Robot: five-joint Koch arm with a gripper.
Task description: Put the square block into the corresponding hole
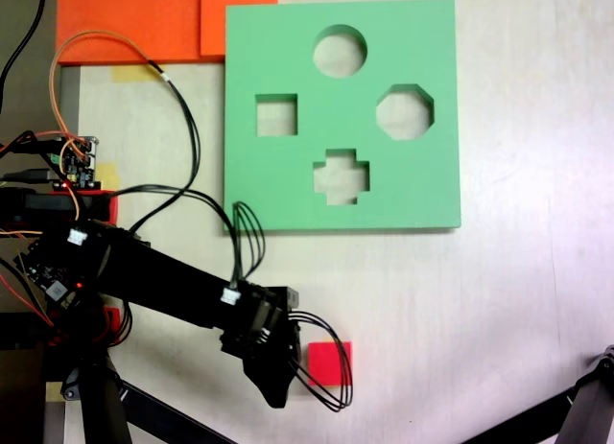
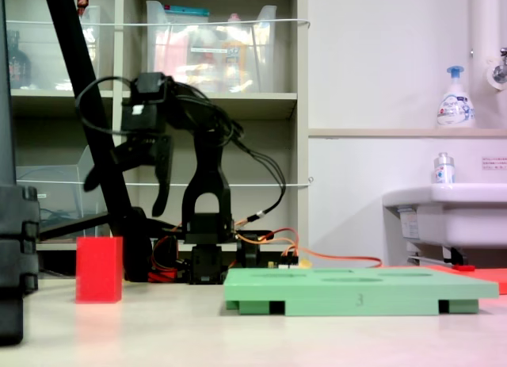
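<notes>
The red cube point(image 1: 333, 362) stands on the pale table below the green foam board point(image 1: 341, 214); its left edge is in view just right of my gripper point(image 1: 288, 377). In the second exterior view the cube point(image 2: 99, 269) sits at the left, and my gripper point(image 2: 123, 199) hangs well above it, jaws spread open with nothing between them. The square cut-out point(image 1: 276, 115) lies at the board's left, beside the round, octagonal point(image 1: 404, 111) and cross-shaped point(image 1: 341, 175) cut-outs. In the second exterior view the board point(image 2: 356, 292) is seen edge-on, so its holes cannot be told apart.
Flat orange sheets point(image 1: 144, 22) lie at the top left beside the board. Loose cables and a circuit board point(image 1: 77, 161) sit by the arm's base. Black tripod legs point(image 1: 595, 396) cross the lower corners. A shelf unit and a sink point(image 2: 444, 208) stand behind.
</notes>
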